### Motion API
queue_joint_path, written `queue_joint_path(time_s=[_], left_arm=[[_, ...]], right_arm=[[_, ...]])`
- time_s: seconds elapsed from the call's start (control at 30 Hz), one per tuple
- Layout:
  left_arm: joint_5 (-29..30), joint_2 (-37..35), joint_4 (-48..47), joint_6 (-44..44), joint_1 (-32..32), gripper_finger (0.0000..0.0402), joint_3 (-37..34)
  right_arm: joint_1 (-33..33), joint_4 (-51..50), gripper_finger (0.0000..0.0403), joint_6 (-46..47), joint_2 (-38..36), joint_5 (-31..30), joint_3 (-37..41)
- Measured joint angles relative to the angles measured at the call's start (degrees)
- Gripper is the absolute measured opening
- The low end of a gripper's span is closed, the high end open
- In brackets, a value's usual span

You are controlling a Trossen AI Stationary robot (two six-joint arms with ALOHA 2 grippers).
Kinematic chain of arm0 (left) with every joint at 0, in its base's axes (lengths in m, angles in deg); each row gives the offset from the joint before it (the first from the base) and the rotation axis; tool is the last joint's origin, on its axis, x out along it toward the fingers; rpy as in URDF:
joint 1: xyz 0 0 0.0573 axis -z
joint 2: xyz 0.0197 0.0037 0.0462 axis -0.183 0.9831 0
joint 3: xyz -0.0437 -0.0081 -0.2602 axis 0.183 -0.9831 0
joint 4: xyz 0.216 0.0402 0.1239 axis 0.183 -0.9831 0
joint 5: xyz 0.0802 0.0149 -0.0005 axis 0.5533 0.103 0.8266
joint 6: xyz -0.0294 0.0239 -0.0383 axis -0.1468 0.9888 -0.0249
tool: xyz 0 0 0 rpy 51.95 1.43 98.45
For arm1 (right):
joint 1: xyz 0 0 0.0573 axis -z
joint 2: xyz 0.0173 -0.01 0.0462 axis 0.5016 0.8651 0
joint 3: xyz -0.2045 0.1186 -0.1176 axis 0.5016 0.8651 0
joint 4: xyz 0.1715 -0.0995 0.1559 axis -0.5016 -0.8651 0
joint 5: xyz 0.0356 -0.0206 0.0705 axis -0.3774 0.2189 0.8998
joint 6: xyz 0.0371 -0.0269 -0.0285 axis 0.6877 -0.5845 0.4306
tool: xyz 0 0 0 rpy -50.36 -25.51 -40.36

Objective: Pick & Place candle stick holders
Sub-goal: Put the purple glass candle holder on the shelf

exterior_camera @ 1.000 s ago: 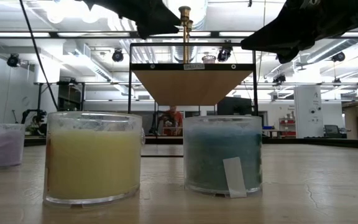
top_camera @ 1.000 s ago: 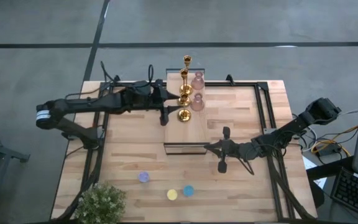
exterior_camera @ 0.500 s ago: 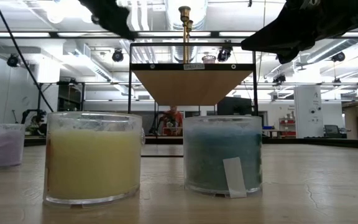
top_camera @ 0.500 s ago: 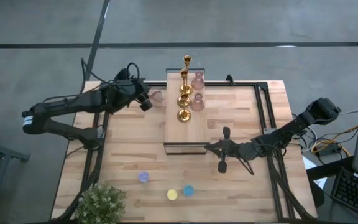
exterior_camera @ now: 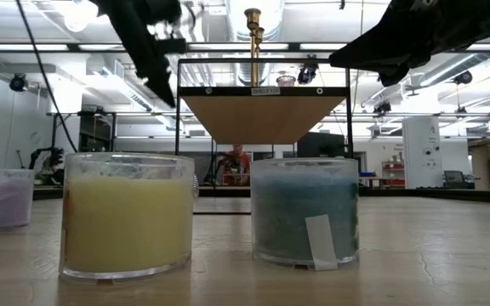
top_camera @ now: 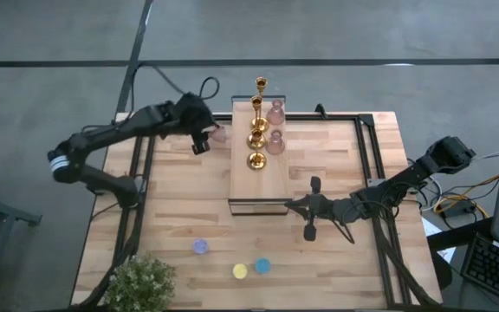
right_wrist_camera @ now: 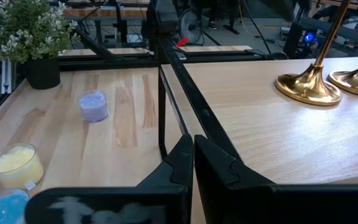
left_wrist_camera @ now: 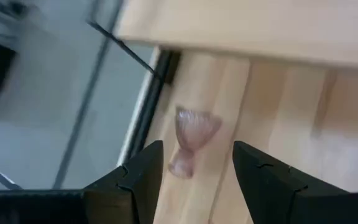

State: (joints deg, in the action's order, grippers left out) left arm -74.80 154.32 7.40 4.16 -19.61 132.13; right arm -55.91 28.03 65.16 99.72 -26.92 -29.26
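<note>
Hovering beside the far left corner of the light-wood block (top_camera: 258,154), the left gripper (top_camera: 204,139) has its jaws spread open with nothing between them; a pink holder (top_camera: 219,134) stands on the counter (top_camera: 180,199) just beyond the fingertips, between gripper and block; wrist view shows it as a pale pink flared piece (left_wrist_camera: 190,140) framed in the gap between the two dark fingers (left_wrist_camera: 138,180), not touched by either.

On the block: three gold stemmed holders (top_camera: 256,130) in a row along its length; two more pink holders (top_camera: 275,128) just to the right of that row, one behind the other.

Off the block's near end, on the counter: purple cup (top_camera: 200,246), yellow cup (top_camera: 240,271), blue cup (top_camera: 262,265), close together; green plant (top_camera: 141,282) further out toward the near left corner.

Right gripper (top_camera: 310,208) is held well above the counter beside the block's near right corner; jaws pressed closed, empty; its wrist view looks along the block's top toward the gold bases (right_wrist_camera: 308,86).
</note>
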Motion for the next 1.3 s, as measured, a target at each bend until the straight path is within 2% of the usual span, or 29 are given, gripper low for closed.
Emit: queue_joint_path(time_s=[0.2,0.4,0.53,0.73,0.9,1.3], left_arm=[[-0.63,9.71,-4.80,2.85,-4.05,0.0197,7.17],[-0.64,20.15,-11.80,5.29,-4.53,0.0197,15.96],[-0.18,24.69,-14.12,6.45,-4.70,0.0197,18.57],[-0.07,27.57,-13.31,7.61,-5.61,0.0197,18.48],[-0.17,28.17,-10.49,2.68,-6.68,0.0197,17.94],[-0.17,28.18,-3.52,-6.63,-8.79,0.0197,11.60]], right_arm=[[0.00,-0.08,0.0008,-0.25,0.00,0.00,0.04],[-0.02,-0.10,0.0008,-0.25,0.00,0.00,0.09],[-0.02,-0.34,0.0008,-0.11,0.00,0.02,0.09],[-0.07,-0.58,0.0008,0.41,0.00,0.20,0.68],[-0.07,-0.54,0.0008,1.74,0.00,0.22,1.77],[-0.07,-0.10,0.0008,2.74,0.00,0.17,2.10]])
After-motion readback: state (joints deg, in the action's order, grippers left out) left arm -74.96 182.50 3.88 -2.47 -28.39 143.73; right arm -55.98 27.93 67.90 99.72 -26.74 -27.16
